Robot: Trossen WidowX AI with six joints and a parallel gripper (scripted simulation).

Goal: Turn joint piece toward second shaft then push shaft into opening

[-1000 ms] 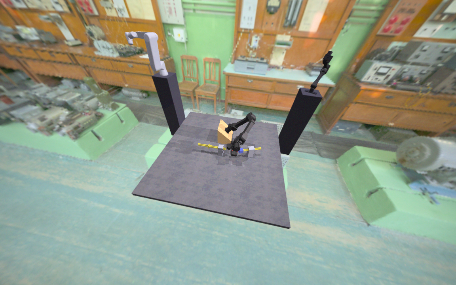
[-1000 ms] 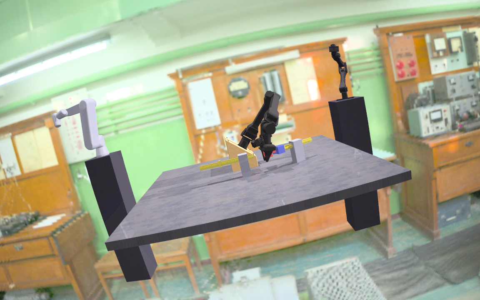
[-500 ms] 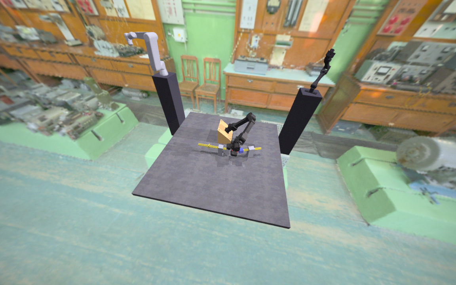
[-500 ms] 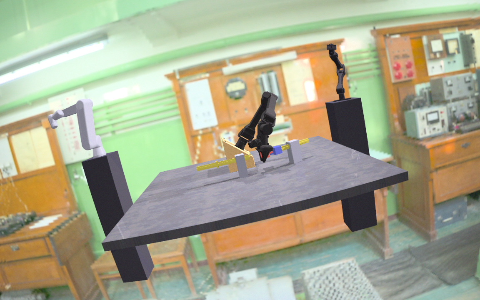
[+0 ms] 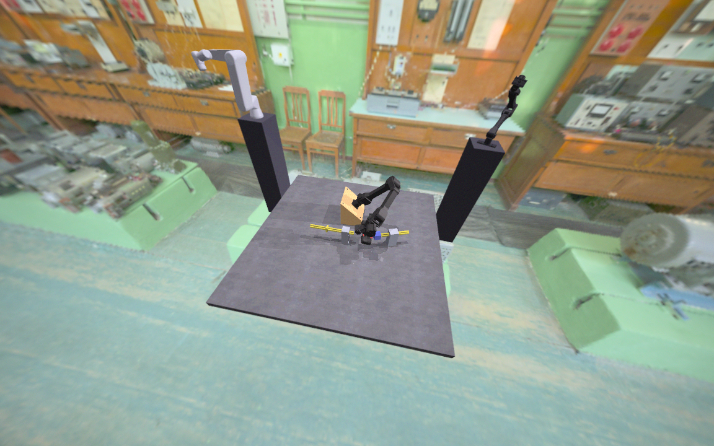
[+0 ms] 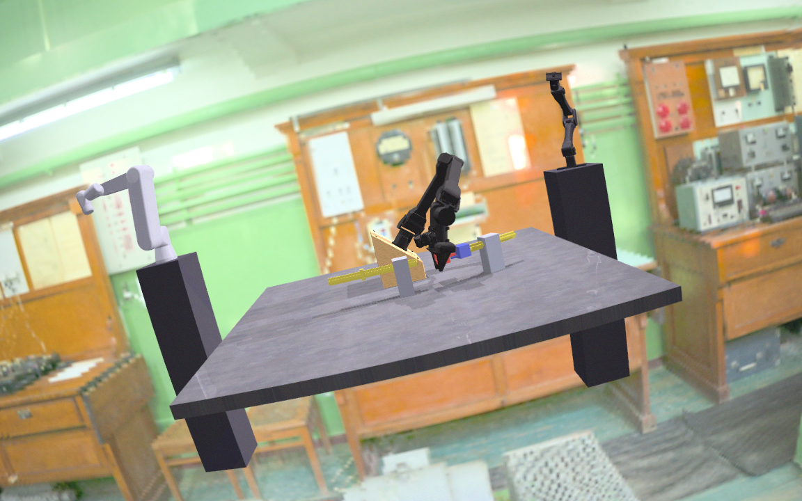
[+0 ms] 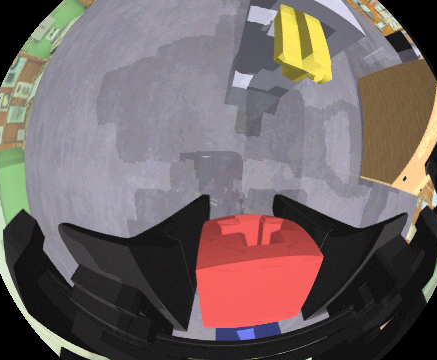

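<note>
While the red joint piece (image 6: 448,260) (image 7: 253,285) sits clamped between the fingers of the gripper (image 5: 367,238) (image 6: 441,264) (image 7: 242,202), between the two gray blocks, the yellow shaft (image 5: 323,227) (image 6: 360,274) (image 7: 303,45) ends apart from it; open tabletop (image 5: 326,288) (image 6: 391,336) (image 7: 153,100) stretches to the front edge.

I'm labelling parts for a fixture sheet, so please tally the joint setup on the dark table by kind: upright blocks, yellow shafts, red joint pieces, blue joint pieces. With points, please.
Upright grey blocks (image 5: 346,235) (image 6: 402,277): 2
Long yellow shafts (image 5: 319,227) (image 6: 344,277) (image 7: 303,45): 2
Square red joint piece (image 7: 258,290): 1
Blue joint piece (image 5: 377,235) (image 6: 463,250) (image 7: 223,333): 1
Total: 6
</note>
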